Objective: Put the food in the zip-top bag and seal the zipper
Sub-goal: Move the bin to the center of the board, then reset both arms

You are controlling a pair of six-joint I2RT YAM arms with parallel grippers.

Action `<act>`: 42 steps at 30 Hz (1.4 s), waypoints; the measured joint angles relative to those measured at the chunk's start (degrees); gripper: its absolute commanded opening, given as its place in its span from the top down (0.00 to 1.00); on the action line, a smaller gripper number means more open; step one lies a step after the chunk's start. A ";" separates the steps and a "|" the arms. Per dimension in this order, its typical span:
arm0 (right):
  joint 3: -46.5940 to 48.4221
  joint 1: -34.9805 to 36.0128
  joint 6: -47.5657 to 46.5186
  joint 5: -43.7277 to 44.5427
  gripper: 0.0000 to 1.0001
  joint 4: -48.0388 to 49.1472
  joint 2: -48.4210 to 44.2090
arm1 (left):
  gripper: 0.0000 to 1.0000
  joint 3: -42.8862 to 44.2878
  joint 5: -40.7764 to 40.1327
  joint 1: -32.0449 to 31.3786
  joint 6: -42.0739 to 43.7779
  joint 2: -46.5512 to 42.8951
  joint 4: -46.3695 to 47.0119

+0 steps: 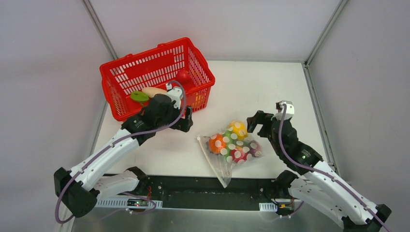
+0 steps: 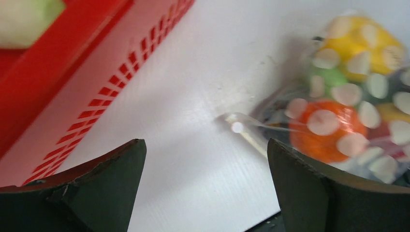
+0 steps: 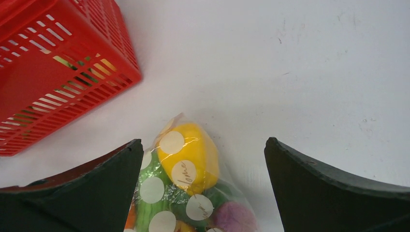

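Nearest the arm bases, the bag's [image 1: 231, 149] narrow tail reaches the near edge of the desk [image 1: 251, 87]. The rest of this clear, white-dotted pouch lies flat on the desk farther in. The food is inside it, bunched at its far, wide end: an orange piece [image 1: 217, 143] on the left, a red piece [image 1: 237, 154] nearer the tail, a green piece [image 1: 227, 137] in the middle, a purple piece [image 1: 254, 146] on the right and a yellow piece [image 1: 238, 129] farthest away. Whether the bag's mouth is sealed cannot be told. The right end effector [image 1: 257, 124] hangs just right of the bag's far end, beside the yellow piece. Its 2 fingers are spread wide and grip nothing; its wrist view shows the yellow piece low between them, touching neither. The left end effector [image 1: 187, 119] hangs left of the bag and a little beyond it, apart from it. It too is spread wide with nothing between its fingers. Its wrist view shows bare desk in the gap, with the bag's corner and the orange piece by the right finger [image 2: 329, 193]. Beyond the bag to the left stands a red slotted basket [image 1: 145, 53], just behind the left end effector. It holds a pale radish [image 1: 153, 91], a green disc [image 1: 139, 96] and a red piece [image 1: 183, 76].
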 measured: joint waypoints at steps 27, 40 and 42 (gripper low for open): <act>0.66 -24.87 1.20 -21.20 0.00 -0.79 0.04 | 0.01 -9.94 -16.11 -0.02 -9.92 -36.65 -3.28; 0.15 -24.87 1.18 -23.08 0.00 0.48 1.27 | 0.01 -9.94 -17.38 -0.02 -10.25 -36.85 -4.20; 0.13 -24.87 1.16 -23.08 0.00 0.48 0.90 | 0.01 -9.94 -17.38 -0.02 -10.25 -36.72 -4.20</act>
